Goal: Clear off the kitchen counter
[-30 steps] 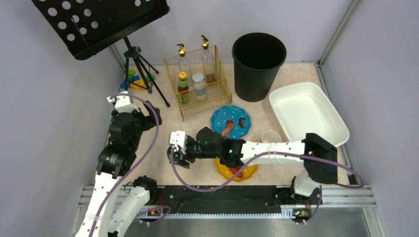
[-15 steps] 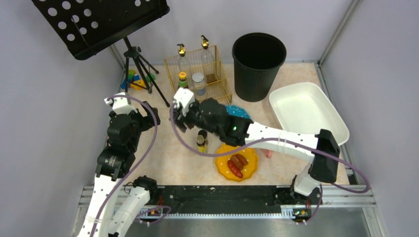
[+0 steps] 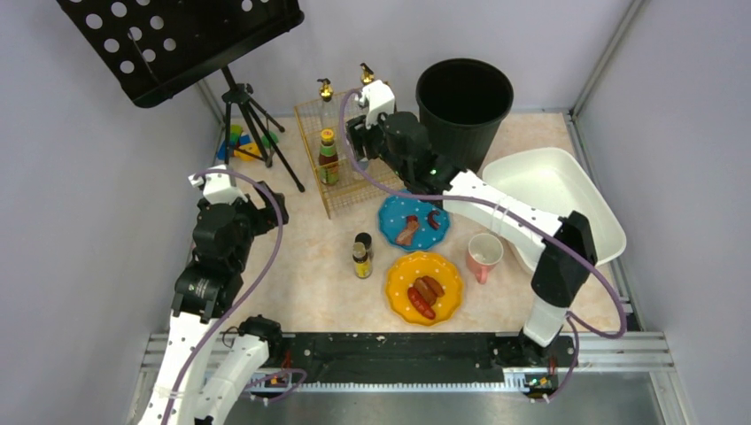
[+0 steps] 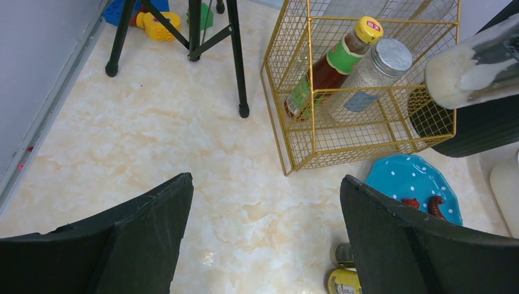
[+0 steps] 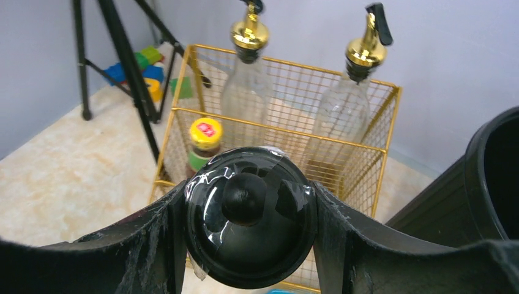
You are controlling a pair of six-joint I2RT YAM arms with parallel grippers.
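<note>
Judging from overhead, the clearing looks partway at best. The right gripper (image 3: 356, 140) reaches over a gold wire rack (image 3: 329, 190) that already holds several bottles. Behind that hand, toward the arm bases, the kitchen counter (image 3: 297, 257) carries two small bottles (image 3: 361, 255), a blue plate (image 3: 414, 220) and a yellow plate (image 3: 425, 287) with food, and a pink cup (image 3: 484, 253). A black bin (image 3: 464, 115) stands just beside the gripper (its inside too dark to read), with a white tub (image 3: 553, 212) further off.

From the left wrist, the left gripper (image 4: 264, 184) hangs with fingers spread and nothing between them. Bare counter lies below it, the rack ahead, and tripod (image 4: 235, 61) legs ahead to its left.

From the right wrist, the fingers pinch a black-capped jar (image 5: 251, 242) in front of the rack. The tall pourer bottles (image 5: 248, 79) beyond it would likely crowd any drop.
</note>
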